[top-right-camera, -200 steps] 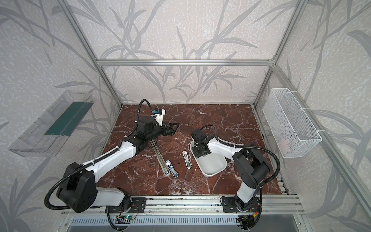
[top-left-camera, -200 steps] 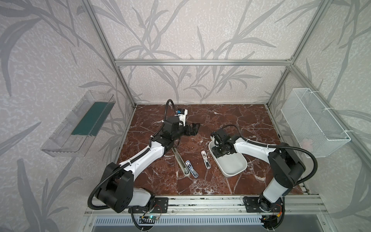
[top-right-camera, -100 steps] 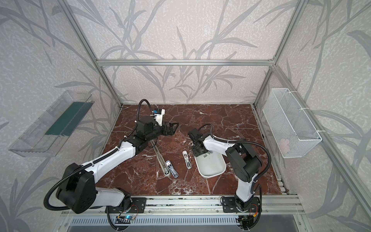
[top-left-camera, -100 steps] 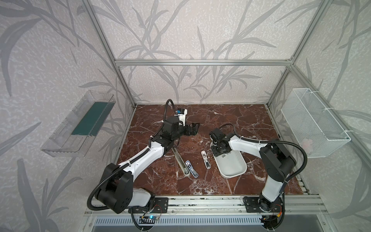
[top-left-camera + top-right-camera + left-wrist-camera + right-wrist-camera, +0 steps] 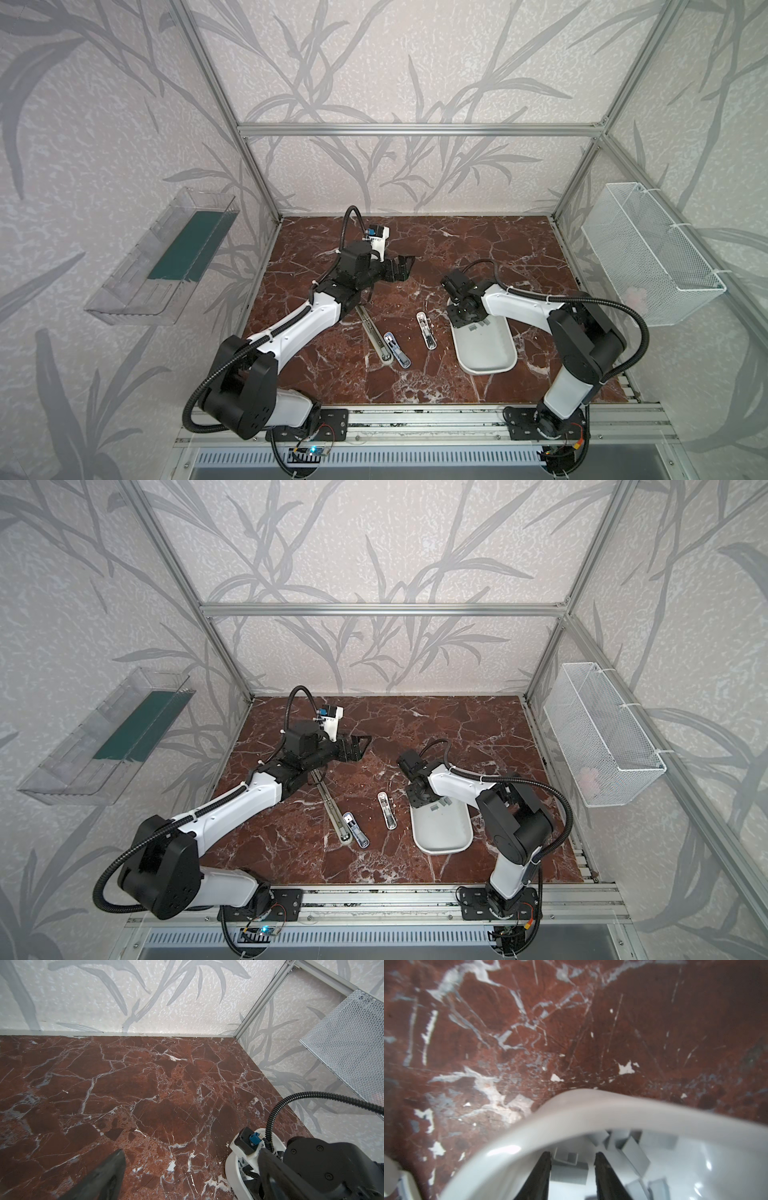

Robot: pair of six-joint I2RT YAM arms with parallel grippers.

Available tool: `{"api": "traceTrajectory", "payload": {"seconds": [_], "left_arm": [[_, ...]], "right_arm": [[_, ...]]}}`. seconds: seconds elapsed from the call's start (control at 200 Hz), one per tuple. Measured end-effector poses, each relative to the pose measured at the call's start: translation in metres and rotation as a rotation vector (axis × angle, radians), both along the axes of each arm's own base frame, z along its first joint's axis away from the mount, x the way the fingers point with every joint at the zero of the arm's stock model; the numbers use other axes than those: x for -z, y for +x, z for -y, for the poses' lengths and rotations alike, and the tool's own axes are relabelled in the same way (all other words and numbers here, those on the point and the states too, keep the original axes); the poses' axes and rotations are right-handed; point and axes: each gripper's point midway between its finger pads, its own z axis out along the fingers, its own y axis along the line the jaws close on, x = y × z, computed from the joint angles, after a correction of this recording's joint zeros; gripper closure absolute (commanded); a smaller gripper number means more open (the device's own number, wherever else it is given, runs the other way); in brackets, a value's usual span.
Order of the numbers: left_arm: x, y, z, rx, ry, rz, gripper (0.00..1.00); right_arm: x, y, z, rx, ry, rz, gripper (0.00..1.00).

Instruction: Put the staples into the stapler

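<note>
1. A clear plastic shelf (image 5: pixel 124 291) with a green panel hangs on the left wall, off the worktop (image 5: pixel 478 241).
2. The left claw (image 5: pixel 404 268) hangs above the back-left part of the red marble worktop, pointing toward the middle. Its fingers are spread wide, with only bare marble between them in the left wrist view, and it grips nothing.
3. A long metal rail (image 5: pixel 372 332) lies partly under the left arm and runs toward the front edge. A small blue-trimmed stapler (image 5: pixel 397 351) lies just beside its near end.
4. A small white stapler (image 5: pixel 427 336) lies flat between those and the tray, apart from both, with grey metal showing along its middle.
5. A white tray (image 5: pixel 486 368) sits right of centre. The staples (image 5: pixel 569 1174), short grey strips, lie heaped inside its far end.
6. The right claw (image 5: pixel 573 1165) points down into that end. Its fingers are partly spread and straddle one strip. A sliver of gap shows on one side, so it is not pinching the strip.
7. A white wire basket (image 5: pixel 648 266) hangs on the right wall.
</note>
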Motion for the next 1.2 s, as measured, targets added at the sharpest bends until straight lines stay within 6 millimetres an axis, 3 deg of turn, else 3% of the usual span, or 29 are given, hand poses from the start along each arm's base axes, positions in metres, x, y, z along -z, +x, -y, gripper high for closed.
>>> {"api": "traceTrajectory", "payload": {"seconds": [0.18, 0.395, 0.59, 0.66, 0.73, 1.2], "left_arm": [[-0.001, 0.0, 0.001, 0.0, -0.015, -0.004, 0.01], [-0.004, -0.002, 0.003, 0.004, -0.037, 0.001, 0.01], [-0.003, -0.008, 0.001, 0.004, -0.036, 0.0, 0.01], [-0.004, -0.008, 0.001, 0.004, -0.037, 0.003, 0.01], [-0.005, -0.008, 0.0, 0.005, -0.039, 0.006, 0.01], [-0.002, -0.013, -0.002, 0.009, -0.023, 0.015, 0.01]], "right_arm": [[-0.008, -0.006, 0.012, 0.033, 0.025, 0.001, 0.7], [-0.015, -0.005, 0.01, 0.032, 0.05, 0.01, 0.71], [-0.019, -0.006, 0.005, 0.017, 0.078, 0.01, 0.67], [-0.018, -0.007, 0.006, 0.021, 0.077, 0.004, 0.58], [-0.018, -0.008, 0.006, 0.026, 0.077, 0.0, 0.56], [-0.013, 0.005, -0.006, 0.033, 0.096, 0.001, 0.65]]}}
